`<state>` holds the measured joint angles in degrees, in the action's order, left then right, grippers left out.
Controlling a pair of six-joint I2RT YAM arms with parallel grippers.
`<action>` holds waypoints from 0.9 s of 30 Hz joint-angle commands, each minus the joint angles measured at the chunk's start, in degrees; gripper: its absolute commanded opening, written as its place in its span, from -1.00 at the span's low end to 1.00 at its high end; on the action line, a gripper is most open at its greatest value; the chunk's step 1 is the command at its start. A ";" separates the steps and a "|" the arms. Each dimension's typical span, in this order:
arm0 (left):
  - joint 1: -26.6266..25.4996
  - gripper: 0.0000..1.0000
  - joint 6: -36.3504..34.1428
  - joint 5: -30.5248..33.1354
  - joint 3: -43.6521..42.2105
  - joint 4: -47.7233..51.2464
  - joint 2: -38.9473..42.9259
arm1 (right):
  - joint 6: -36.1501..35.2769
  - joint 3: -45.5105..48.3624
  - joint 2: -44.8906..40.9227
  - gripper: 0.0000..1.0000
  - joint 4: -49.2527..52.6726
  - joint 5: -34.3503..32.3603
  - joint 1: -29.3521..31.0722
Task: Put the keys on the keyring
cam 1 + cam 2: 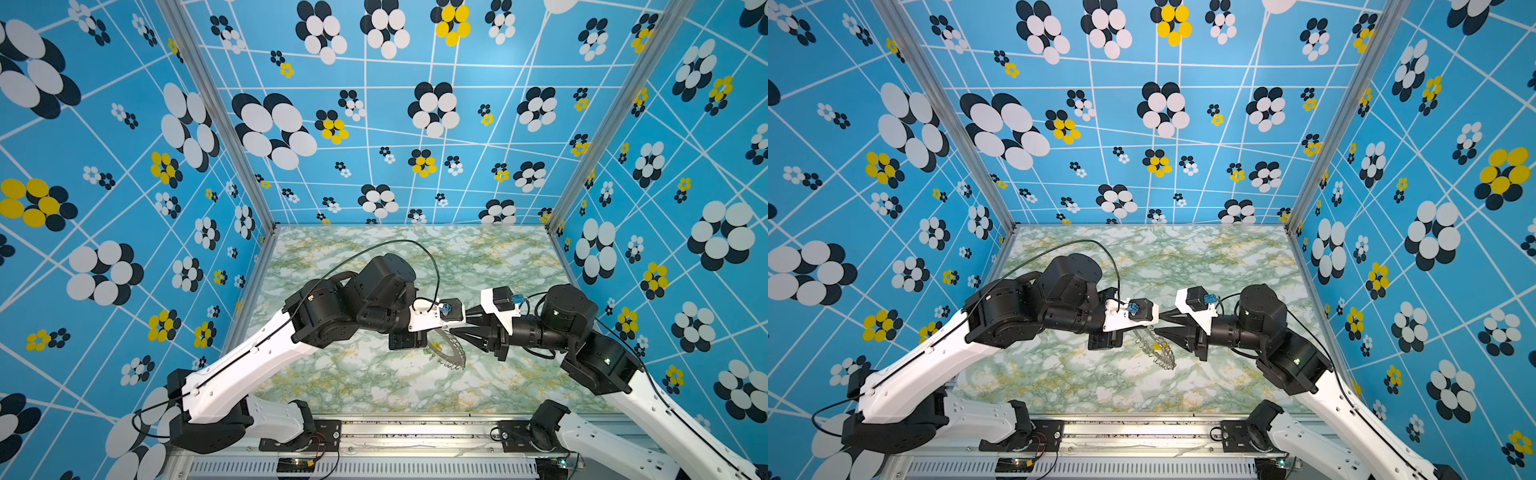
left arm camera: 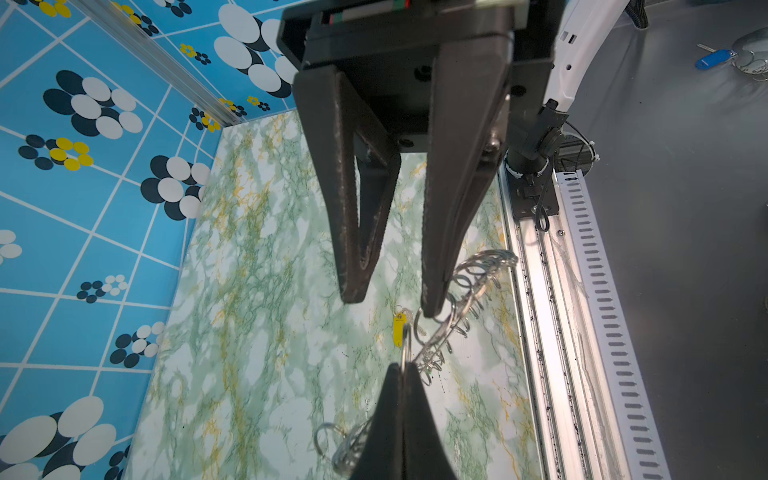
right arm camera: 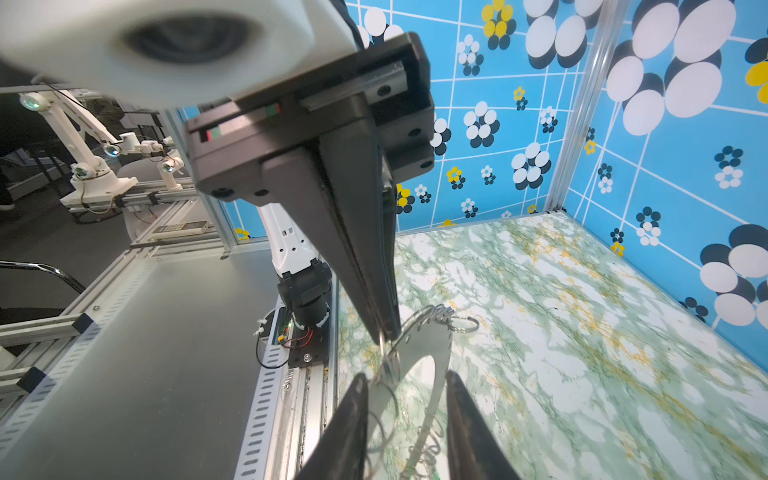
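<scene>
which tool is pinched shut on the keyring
The left tool: its jaws are closed on a wire loop at the rim of the keyring. The right tool has its jaws apart.

A green-and-white marbled tabletop with yellow veining fills the floor of the cell in both top views, walled at 9, 12 and 3 o'clock by blue panels printed with white gridlines and clusters of white, black and yellow ovals. An aluminium rail and a slotted white cable duct run along the 6 o'clock edge. Off the tabletop, the left wrist view shows a grey floor with a blue key tag lying on it.
</scene>
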<state>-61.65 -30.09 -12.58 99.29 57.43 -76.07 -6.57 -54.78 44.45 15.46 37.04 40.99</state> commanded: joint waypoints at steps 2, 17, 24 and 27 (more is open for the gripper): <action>-0.58 -1.00 -0.46 -0.69 2.23 -0.57 -0.12 | 2.34 1.11 0.30 -0.42 -4.19 2.30 0.21; -0.85 -1.00 -0.06 -2.26 2.68 -1.36 0.05 | 2.33 0.82 1.96 -0.63 -4.30 3.40 0.93; -0.90 -1.00 0.16 -2.71 2.89 -1.68 0.10 | 2.17 0.58 2.39 -0.83 -3.64 3.48 1.36; -0.89 -1.00 0.29 -2.90 2.94 -1.82 0.04 | 2.02 0.32 2.56 -0.95 -3.51 3.28 1.45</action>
<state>-62.00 -29.52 -12.99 99.94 57.49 -76.07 -5.26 -54.04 46.41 12.62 40.42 41.98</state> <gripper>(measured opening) 0.046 0.048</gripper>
